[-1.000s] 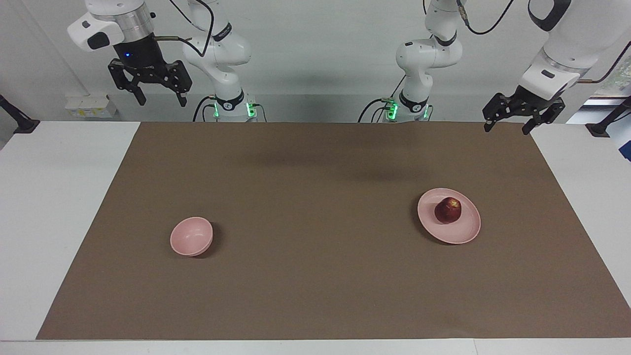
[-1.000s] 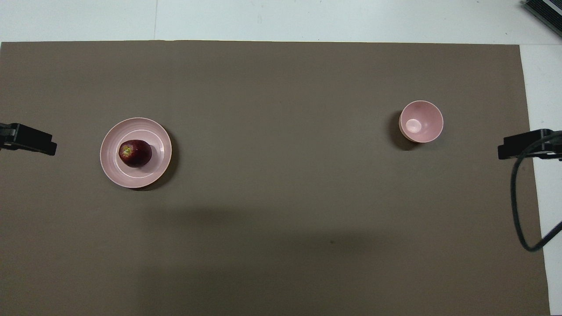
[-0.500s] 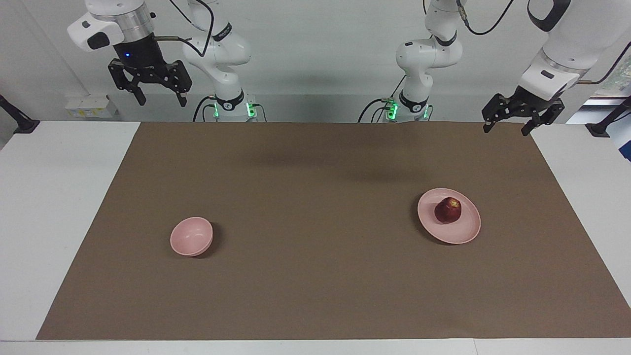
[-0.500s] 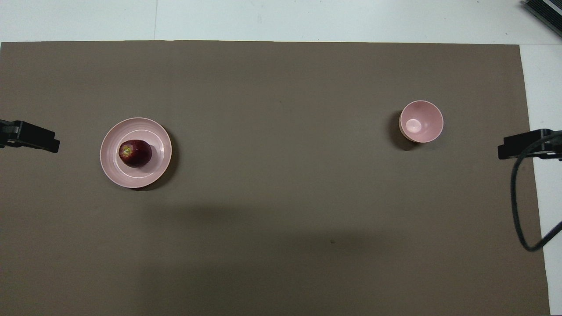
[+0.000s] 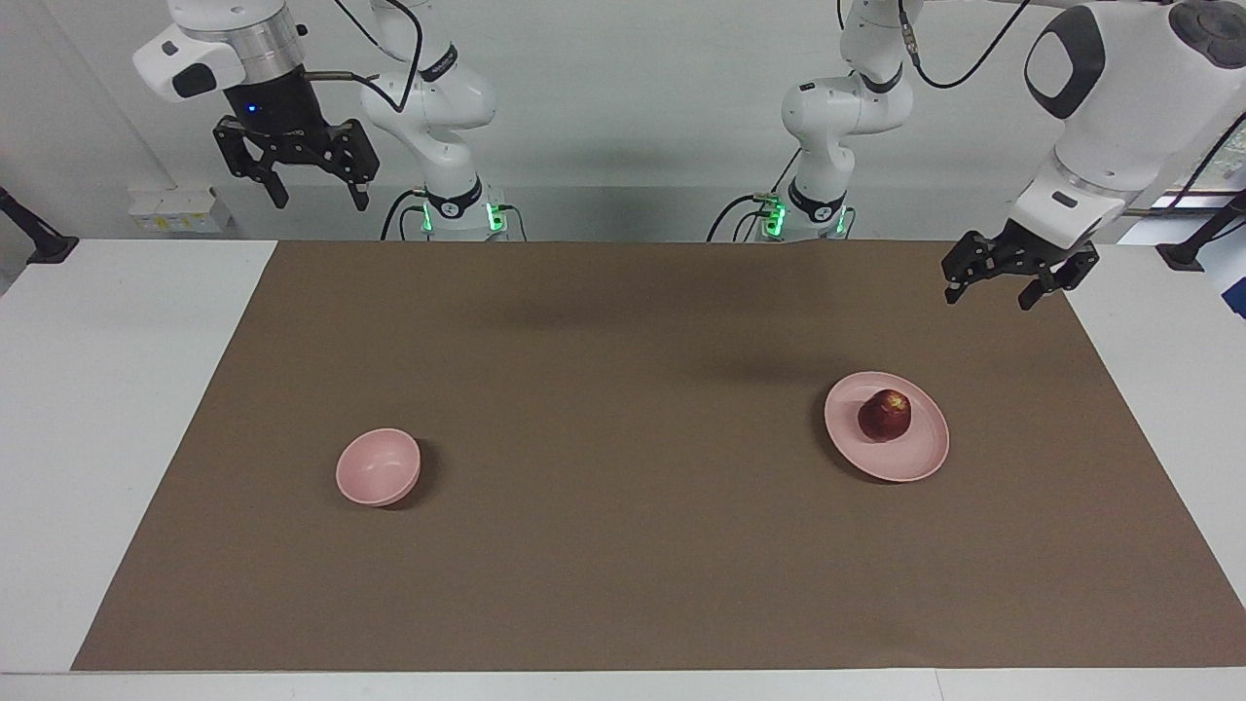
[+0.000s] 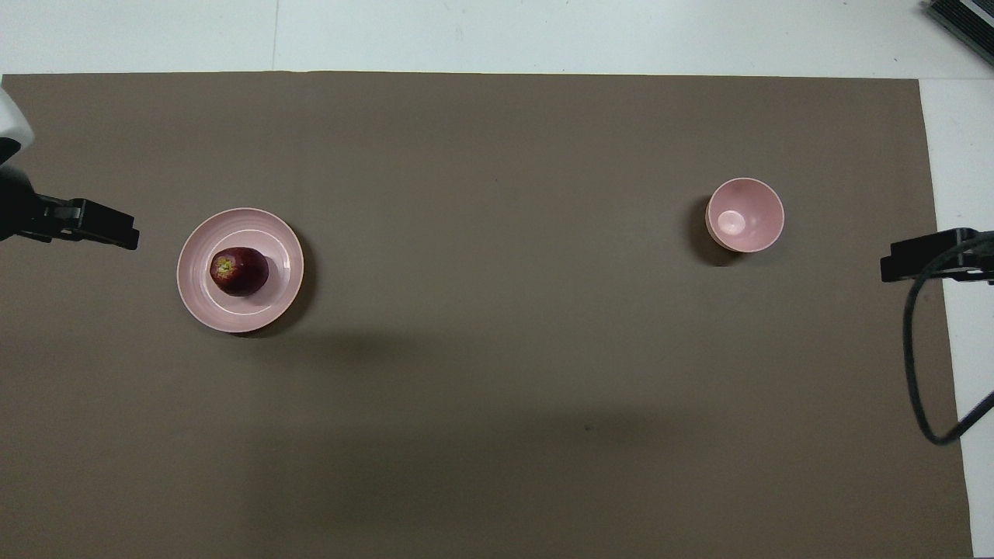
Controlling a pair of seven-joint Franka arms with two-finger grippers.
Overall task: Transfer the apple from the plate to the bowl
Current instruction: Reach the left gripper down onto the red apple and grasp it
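Note:
A small dark-red apple (image 5: pixel 884 415) (image 6: pixel 239 271) rests on the flat pale-pink plate (image 5: pixel 915 462) (image 6: pixel 194 291) toward the left arm's end of the table. The small pale-pink bowl (image 5: pixel 378 467) (image 6: pixel 757 210) stands alone toward the right arm's end, with nothing in it. My left gripper (image 5: pixel 987 293) hangs open and empty in the air over the mat's edge by the left arm's end, apart from the plate. My right gripper (image 5: pixel 311 197) is open and empty, raised high at the right arm's end, where that arm waits.
A brown mat (image 5: pixel 623 545) (image 6: pixel 497 388) covers most of the white table (image 5: pixel 107 389). A black cable (image 6: pixel 920 373) loops over the mat's edge at the right arm's end. Both arm bases (image 5: pixel 458 209) stand at the robots' edge of the table.
The left gripper has come down and moved in over the mat toward the plate. The right arm, apple, plate and bowl have stayed put.

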